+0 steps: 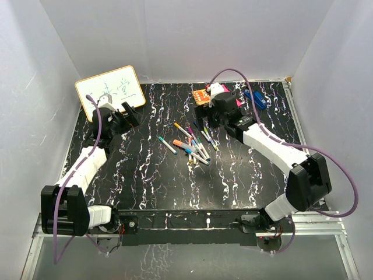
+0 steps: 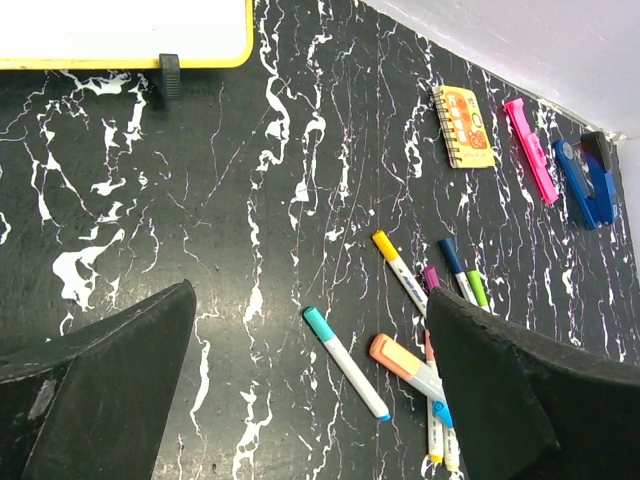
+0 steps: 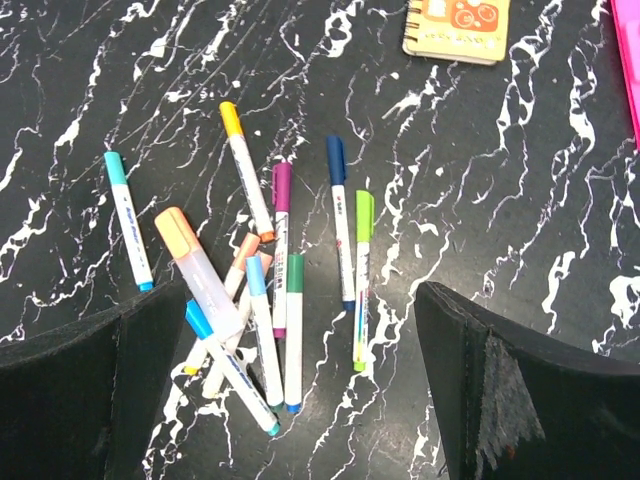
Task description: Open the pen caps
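Both sets of jaws stand wide apart, gripping nothing. Between the right jaws, just ahead, the pens (image 3: 281,250) lie in a loose heap on the worktop (image 3: 500,200), the pen caps (image 3: 230,117) on. The left jaws hover well apart from them, near the whiteboard (image 1: 111,90).

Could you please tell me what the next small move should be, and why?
Probably lower the right gripper toward the pens: they lie almost between the open, empty jaws, so they look easy to grasp.
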`<state>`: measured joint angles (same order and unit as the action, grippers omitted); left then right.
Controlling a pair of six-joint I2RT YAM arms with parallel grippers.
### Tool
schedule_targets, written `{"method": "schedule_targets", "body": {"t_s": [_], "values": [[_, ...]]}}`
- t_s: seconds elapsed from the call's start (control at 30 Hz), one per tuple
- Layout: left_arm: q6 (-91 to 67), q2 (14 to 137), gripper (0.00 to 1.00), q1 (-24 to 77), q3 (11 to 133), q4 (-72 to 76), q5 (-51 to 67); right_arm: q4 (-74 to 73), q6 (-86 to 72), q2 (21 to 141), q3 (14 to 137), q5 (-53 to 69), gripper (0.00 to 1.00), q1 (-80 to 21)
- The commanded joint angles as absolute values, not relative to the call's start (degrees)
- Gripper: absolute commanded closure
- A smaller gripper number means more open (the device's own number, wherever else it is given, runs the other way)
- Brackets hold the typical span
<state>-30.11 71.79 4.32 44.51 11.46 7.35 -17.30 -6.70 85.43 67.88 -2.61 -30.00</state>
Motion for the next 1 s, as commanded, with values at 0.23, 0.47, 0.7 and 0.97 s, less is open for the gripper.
{"method": "schedule_targets", "body": {"t_s": [0.23, 0.47, 0.7, 0.97], "values": [[-29.02, 68.74, 0.01, 4.31, 47.91, 6.16, 8.25, -26.61, -0.7, 99.01, 84.37, -4.03, 0.13, -37.84], [-29.75, 66.52, 0.01, 4.37, 47.0, 4.91, 9.62, -29.81, 2.02, 109.2, 90.89, -7.98, 0.17, -42.95], [-28.82, 66.65, 0.01, 4.35, 48.21, 3.84, 10.25, -30.74, 1.76, 111.64, 94.27, -7.53, 0.16, -43.3], [-29.24, 66.26, 0.02, 4.27, 47.8, 4.24, 9.41, -31.17, 4.19, 111.68, 94.23, -8.48, 0.14, -43.3]]}}
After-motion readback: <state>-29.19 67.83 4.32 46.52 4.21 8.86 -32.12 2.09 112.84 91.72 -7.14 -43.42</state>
